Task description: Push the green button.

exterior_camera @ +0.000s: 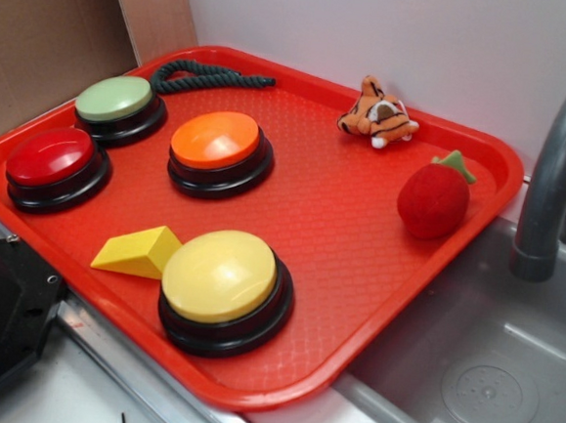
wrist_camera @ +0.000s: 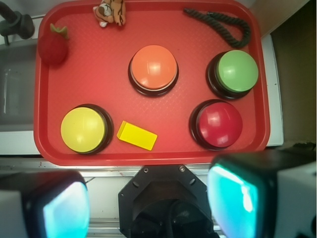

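Note:
The green button [exterior_camera: 115, 100] [wrist_camera: 237, 71], a pale green dome on a black base, stands at the tray's far left corner in the exterior view and at the upper right in the wrist view. My gripper [wrist_camera: 148, 201] hangs high above the robot's base, outside the tray's near edge and well away from the button. Its two fingers [wrist_camera: 64, 208] with cyan pads stand wide apart, open, with nothing between them. The exterior view does not show the gripper.
On the red tray [exterior_camera: 359, 237] stand a red button [exterior_camera: 52, 157], an orange button [exterior_camera: 215, 140] and a yellow button [exterior_camera: 221, 275], with a yellow wedge [exterior_camera: 141, 251], dark rope [exterior_camera: 205, 76], toy tiger [exterior_camera: 377, 113] and plush strawberry [exterior_camera: 434, 197]. A sink [exterior_camera: 487, 365] and faucet [exterior_camera: 556, 164] lie right.

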Robot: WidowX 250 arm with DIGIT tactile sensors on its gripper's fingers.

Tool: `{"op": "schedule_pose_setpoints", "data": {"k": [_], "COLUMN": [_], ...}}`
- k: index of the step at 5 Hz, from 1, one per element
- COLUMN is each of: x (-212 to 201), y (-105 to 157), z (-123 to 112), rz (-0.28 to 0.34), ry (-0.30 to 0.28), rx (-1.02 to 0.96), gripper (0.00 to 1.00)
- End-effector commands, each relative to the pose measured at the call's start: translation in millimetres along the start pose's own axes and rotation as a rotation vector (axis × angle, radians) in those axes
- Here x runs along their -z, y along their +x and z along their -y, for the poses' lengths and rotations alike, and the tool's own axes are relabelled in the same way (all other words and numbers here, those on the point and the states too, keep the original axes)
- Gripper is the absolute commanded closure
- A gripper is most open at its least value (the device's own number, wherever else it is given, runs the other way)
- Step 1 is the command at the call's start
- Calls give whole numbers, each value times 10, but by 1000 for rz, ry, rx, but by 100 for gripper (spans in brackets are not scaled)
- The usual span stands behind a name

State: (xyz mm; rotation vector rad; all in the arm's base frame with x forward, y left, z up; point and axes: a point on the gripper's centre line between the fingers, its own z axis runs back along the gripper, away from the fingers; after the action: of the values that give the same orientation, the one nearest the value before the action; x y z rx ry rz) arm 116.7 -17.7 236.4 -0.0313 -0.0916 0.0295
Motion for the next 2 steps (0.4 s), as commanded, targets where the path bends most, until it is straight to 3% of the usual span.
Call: {"op": "schedule_pose_setpoints", "data": {"k": [1,2], "x": [0,339], "y": [0,427], "z": [0,-497], "rz": [0,-22], "ry": [0,100], "rx": [0,-151], "gripper": [0,0]}}
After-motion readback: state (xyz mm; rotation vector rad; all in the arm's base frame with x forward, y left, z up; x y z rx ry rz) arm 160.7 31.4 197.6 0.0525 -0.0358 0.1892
